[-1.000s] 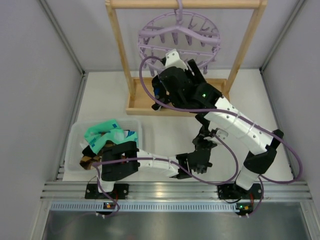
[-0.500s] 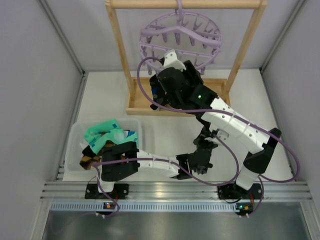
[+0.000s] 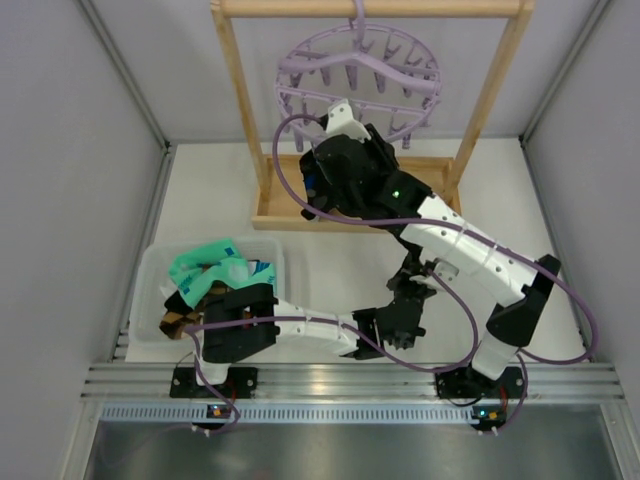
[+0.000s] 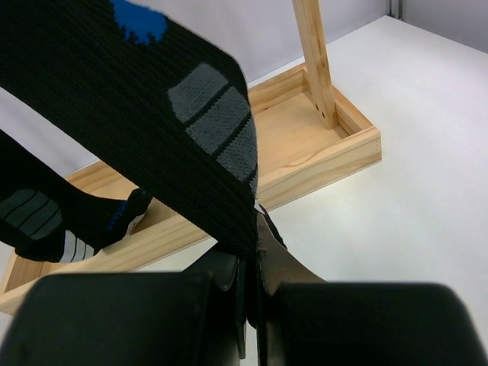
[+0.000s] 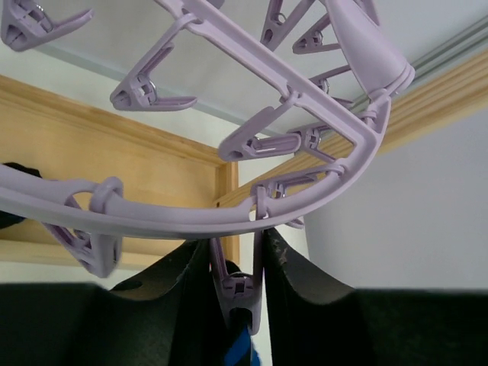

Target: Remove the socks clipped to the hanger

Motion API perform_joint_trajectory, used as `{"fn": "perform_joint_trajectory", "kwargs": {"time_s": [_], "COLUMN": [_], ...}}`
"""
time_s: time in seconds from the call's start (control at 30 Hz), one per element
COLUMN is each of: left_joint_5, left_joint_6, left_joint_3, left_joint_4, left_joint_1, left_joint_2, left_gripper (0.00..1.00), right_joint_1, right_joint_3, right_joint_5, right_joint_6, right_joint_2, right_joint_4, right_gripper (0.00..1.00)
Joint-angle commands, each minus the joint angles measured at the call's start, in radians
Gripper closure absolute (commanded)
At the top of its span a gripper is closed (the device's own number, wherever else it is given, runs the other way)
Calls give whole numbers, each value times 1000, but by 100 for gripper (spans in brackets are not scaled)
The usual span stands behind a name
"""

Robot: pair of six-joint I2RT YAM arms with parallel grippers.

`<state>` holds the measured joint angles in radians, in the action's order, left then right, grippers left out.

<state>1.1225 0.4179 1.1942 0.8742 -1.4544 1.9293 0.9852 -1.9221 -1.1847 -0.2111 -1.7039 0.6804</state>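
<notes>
Lilac hanger (image 3: pixel 358 75) hangs on wooden rack (image 3: pixel 240 100) | right gripper (image 5: pixel 235 263) narrows from wide around 1 clip (image 5: pixel 240 301), squeeze unclear | left gripper (image 4: pixel 250 252) pinches black sock (image 4: pixel 152 114) below | unclipping looks next.

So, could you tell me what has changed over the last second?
The right gripper edged left beneath the hanger, now closing around a clip. The left gripper stayed shut on the black sock; the bin of socks did not move.
</notes>
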Motion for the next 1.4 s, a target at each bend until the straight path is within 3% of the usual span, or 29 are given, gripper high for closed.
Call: {"fn": "perform_joint_trajectory", "kwargs": {"time_s": [0.0,0.2,0.27,0.3,0.33,0.57,0.77,0.87,0.9,1.1,1.37], "left_joint_5": [-13,-1,20,34,49,132,197,285,312,450,557], "left_joint_6": [-11,-51,-85,-94,-109,-249,-323,-308,-294,-173,-39], "left_joint_3": [15,-27,-71,-87,-125,-353,-415,-401,-400,-423,-375], "left_joint_4": [45,43,42,42,42,-67,-320,-434,-445,-451,-449], "left_joint_1": [-14,-12,-9,-11,-8,20,23,26,31,112,304], "left_joint_2": [-15,-24,-41,-50,-64,-357,-648,-752,-776,-947,-1026], "left_gripper": [100,100,100,100,100,100,100,100,100,100,100], "right_joint_1": [-10,-10,-10,-10,-13,-69,-170,-230,-243,-287,-296], "right_joint_3": [2,9,21,28,43,120,215,262,276,336,425], "right_joint_5": [-21,-6,8,14,17,146,336,404,463,566,623], "right_joint_6": [6,21,30,33,38,115,168,200,205,266,308], "right_joint_2": [9,29,41,44,56,141,251,308,325,400,495], "right_joint_4": [-38,-38,-42,-42,-42,-33,-62,-79,-87,-99,-114], "right_gripper": [74,86,82,70,68,66,65,58,45,22,10]}}
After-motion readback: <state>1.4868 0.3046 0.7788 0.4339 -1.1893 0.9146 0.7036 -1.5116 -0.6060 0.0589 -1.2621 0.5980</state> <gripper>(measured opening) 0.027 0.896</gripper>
